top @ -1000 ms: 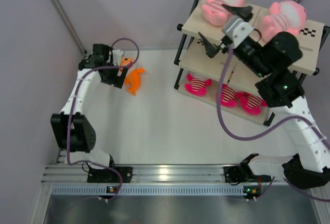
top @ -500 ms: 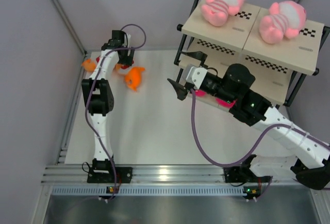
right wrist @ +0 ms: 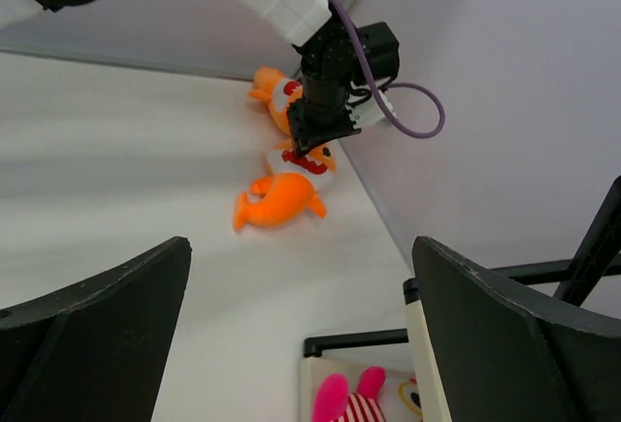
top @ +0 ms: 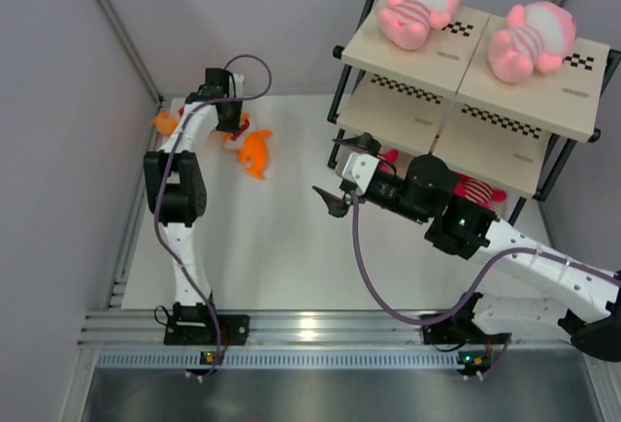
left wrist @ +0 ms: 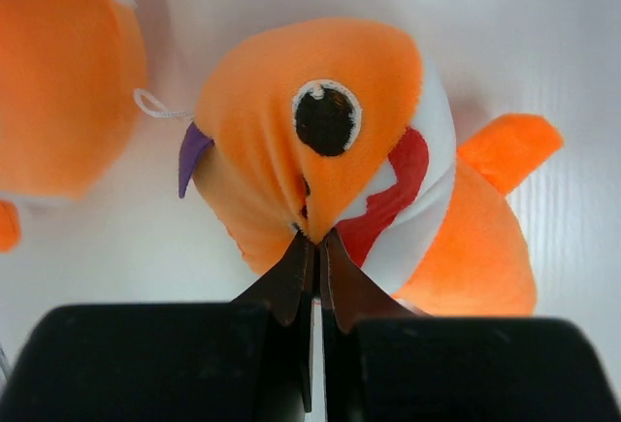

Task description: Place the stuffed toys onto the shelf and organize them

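Observation:
My left gripper (left wrist: 315, 240) is shut, pinching a fold of fabric on the head of an orange toothy shark (left wrist: 335, 141) that lies on the white table at the back left (top: 255, 151). A second orange shark (left wrist: 58, 73) lies just beside it, near the wall (top: 165, 122). The shelf (top: 456, 53) stands at the back right with two pale pink striped toys (top: 419, 7) (top: 532, 39) on its top board. Magenta-and-white striped toys (top: 475, 190) sit on a lower board. My right gripper (top: 335, 199) hangs open and holds nothing, left of the shelf's lower tier.
The grey side wall runs close behind the two sharks (right wrist: 281, 199). The shelf's black frame post (right wrist: 359, 342) and one magenta toy (right wrist: 349, 405) lie just under my right gripper (right wrist: 301, 344). The left arm (top: 184, 165) stretches along the table's left edge.
My left gripper has shut on the orange shark's head. The right arm has drawn back from the shelf's top and dropped low, left of the shelf, still open.

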{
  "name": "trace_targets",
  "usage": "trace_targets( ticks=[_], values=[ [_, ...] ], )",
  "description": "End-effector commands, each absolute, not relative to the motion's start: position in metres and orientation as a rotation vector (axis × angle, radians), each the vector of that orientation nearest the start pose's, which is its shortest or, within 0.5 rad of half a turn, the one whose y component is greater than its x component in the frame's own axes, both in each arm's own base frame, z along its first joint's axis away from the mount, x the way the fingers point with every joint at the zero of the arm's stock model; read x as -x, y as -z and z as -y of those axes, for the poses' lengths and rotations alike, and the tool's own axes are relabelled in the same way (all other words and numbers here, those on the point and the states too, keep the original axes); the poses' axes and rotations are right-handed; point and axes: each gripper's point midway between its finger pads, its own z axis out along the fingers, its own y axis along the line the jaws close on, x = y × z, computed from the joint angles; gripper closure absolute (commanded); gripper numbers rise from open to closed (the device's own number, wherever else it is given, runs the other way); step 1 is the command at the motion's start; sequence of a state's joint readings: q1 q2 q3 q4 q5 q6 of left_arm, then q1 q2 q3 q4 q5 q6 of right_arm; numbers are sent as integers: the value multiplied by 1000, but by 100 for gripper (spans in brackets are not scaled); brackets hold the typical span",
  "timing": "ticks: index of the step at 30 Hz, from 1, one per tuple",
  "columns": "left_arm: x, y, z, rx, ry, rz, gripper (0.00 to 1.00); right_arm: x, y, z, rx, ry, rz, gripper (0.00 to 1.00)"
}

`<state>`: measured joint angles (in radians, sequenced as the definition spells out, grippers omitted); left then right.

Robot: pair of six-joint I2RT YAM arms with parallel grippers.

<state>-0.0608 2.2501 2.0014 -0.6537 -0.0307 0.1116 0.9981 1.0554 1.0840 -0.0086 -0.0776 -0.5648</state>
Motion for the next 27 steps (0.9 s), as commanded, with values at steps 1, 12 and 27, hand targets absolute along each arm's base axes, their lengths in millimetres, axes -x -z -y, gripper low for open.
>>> trace_targets(
  ticks=[1, 12, 27],
  values=[
    [-516, -128, 47, -206, 113, -2479, 100, -209, -396, -322, 1024, -477, -1089, 3],
    [-357, -219, 77, -320, 370, -2302, 100, -227, -298, -395, 553, -878, -1631, 14],
    [-301, -266, 82, -286, 425, -2155, 100, -207, -254, -492, 388, -1346, -1783, 16]
  ],
)
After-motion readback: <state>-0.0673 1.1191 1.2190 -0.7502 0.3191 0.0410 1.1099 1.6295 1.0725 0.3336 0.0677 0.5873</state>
